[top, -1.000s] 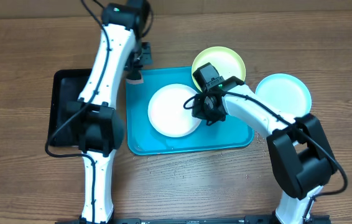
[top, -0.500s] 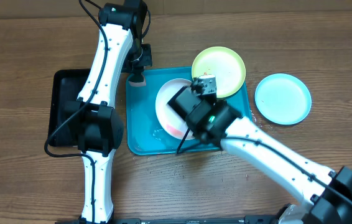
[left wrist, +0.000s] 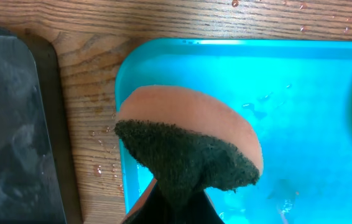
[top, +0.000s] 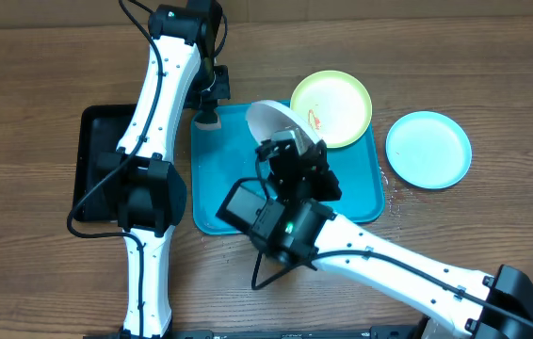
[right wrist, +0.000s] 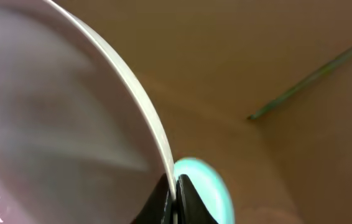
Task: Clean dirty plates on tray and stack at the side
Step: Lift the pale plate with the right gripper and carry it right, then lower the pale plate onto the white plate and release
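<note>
holding the white plate point(right wrist: 70, 93) by its rim, the right gripper point(right wrist: 173, 198) is closed on it, the thin edge pinched between both fingers. the plate is lifted off the turquoise tray point(top: 359, 188) and stands tilted on edge above its far middle; its length runs from far left to near right, and the face seems turned up and left. for good cleaning i think this grip must be firm and steady while the sponge point(left wrist: 188, 137) rubs the whole face. the left gripper point(top: 208, 111) is closed on this sponge, over the tray's far left corner. beyond, the yellow-green plate point(top: 332, 108), red-smeared, lies flat partly on the tray
</note>
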Robot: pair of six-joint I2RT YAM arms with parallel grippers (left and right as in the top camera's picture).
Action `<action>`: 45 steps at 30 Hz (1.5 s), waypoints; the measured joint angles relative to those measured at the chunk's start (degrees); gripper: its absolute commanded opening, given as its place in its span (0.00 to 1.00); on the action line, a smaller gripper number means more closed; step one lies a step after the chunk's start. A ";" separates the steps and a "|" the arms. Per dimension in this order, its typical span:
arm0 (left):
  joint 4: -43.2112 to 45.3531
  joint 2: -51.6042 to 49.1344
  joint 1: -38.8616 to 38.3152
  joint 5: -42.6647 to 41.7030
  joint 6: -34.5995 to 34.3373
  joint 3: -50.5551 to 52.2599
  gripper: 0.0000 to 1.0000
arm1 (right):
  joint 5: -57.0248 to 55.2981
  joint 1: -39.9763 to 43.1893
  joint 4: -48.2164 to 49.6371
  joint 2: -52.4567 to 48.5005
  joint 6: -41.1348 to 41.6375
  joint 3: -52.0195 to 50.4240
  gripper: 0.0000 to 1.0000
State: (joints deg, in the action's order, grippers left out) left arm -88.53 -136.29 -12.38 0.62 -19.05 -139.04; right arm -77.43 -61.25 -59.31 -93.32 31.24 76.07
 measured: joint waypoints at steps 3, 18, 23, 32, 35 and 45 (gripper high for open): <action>0.00 0.00 0.00 -0.02 0.00 0.00 0.04 | -5.16 -1.27 0.17 0.00 0.00 0.00 0.04; 0.00 0.00 0.00 -0.02 0.00 0.00 0.04 | -7.96 -2.16 0.09 0.00 0.72 0.00 0.04; 0.00 0.00 0.00 -0.02 0.00 0.00 0.04 | -0.87 -1.92 -4.57 0.00 4.59 0.02 0.04; -0.02 0.00 0.00 -0.02 0.00 0.00 0.04 | 25.53 11.72 -8.35 0.00 12.68 0.02 0.04; 0.00 0.00 0.00 -0.02 0.00 0.00 0.04 | 34.86 18.91 -5.57 0.37 10.82 0.02 0.04; -0.02 0.00 0.00 -0.02 0.00 0.00 0.04 | 71.60 52.78 0.02 4.07 -2.12 0.02 0.04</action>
State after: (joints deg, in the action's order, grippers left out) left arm -88.55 -136.29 -12.38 0.60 -19.05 -139.04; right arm -5.82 -8.47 -59.29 -89.25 29.12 76.09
